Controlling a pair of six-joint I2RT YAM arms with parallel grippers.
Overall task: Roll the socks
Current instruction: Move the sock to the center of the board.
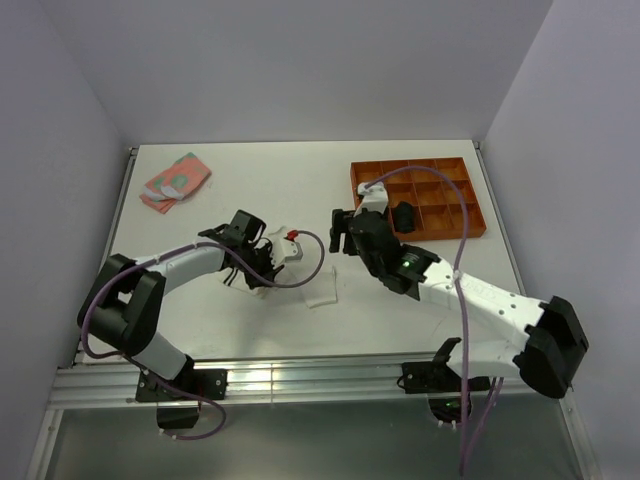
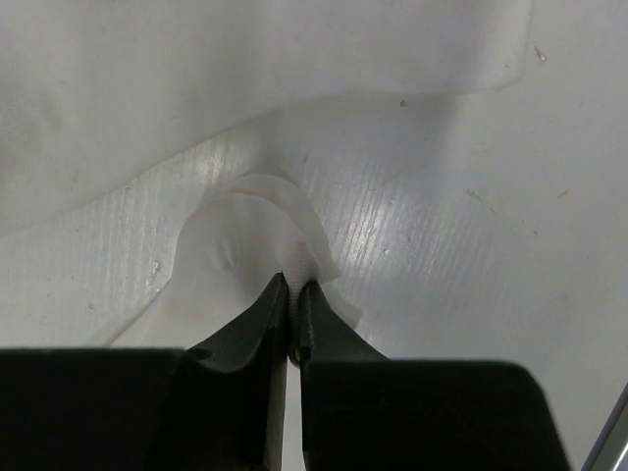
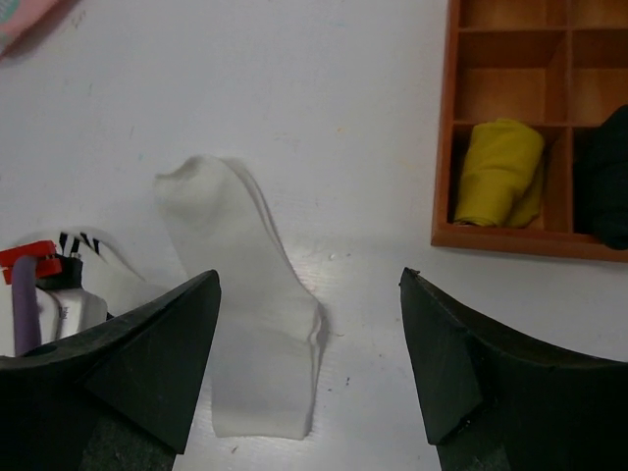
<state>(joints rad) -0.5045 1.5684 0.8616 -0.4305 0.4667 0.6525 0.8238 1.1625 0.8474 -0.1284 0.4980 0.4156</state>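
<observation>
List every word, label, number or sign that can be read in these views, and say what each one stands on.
None: no readable text in any view.
The plain white sock, the striped sock, the orange tray and the pink patterned cloth carry no lettering; the cloth's marks are only a pattern.
The green light on the right arm is a lamp, not a sign.

Top camera overlooks the whole table (image 1: 250, 175) — wrist cameras look down close, the right sharing the white sock (image 3: 257, 324).

Socks (image 3: 250, 324) thin matt white cloth; table (image 3: 343, 118) smooth, faint sheen; right pincer (image 3: 309, 285) matt blk plastic.
</observation>
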